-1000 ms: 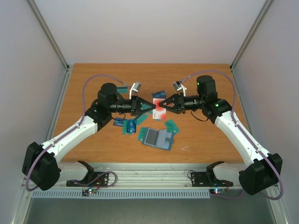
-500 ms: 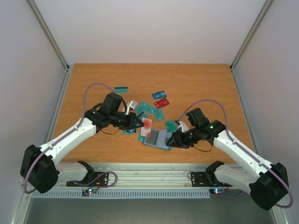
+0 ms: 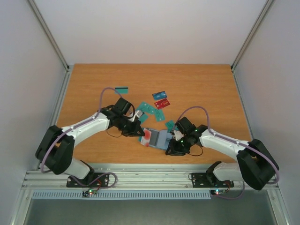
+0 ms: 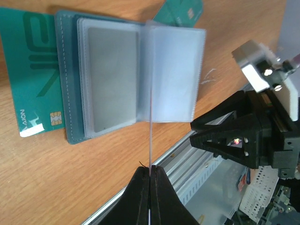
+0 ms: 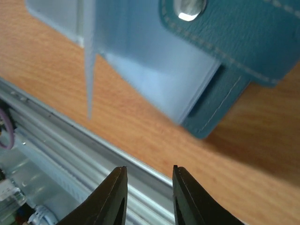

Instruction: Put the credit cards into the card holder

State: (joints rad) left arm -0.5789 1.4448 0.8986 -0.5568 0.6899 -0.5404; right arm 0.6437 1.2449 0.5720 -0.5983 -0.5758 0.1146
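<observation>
Pinching a thin card (image 4: 151,93) by its near edge, the left gripper (image 4: 150,171) has its two black fingers pressed tight together at the bottom centre of the left wrist view. The card appears edge-on there, a pale line rising up the middle of the frame, with its far end over the open card holder (image 4: 68,93). The holder lies flat on the wooden table (image 4: 56,187), opened like a book, with clear plastic sleeves (image 4: 173,75) spread across its grey inside. A teal card (image 4: 28,79) sticks out from under the holder at the left edge of the frame. A second teal card (image 4: 180,10) lies at the top edge.

The right gripper (image 5: 148,169) shows at the bottom of its own wrist view, its fingers standing apart with nothing between them, over the metal rail (image 5: 56,154) at the table's front. The holder's teal cover fills the upper right of that view.

From above, the holder sits low in the centre of the table, near the front rail. The left gripper is at its left side, and the held card shows red and pale over the holder's left half. The right gripper is at the holder's lower right corner. Loose cards lie further up the frame: a blue card (image 3: 159,95), a red card (image 3: 162,103), a cluster of teal cards (image 3: 149,109), and a lone teal card (image 3: 122,89) toward the upper left.
</observation>
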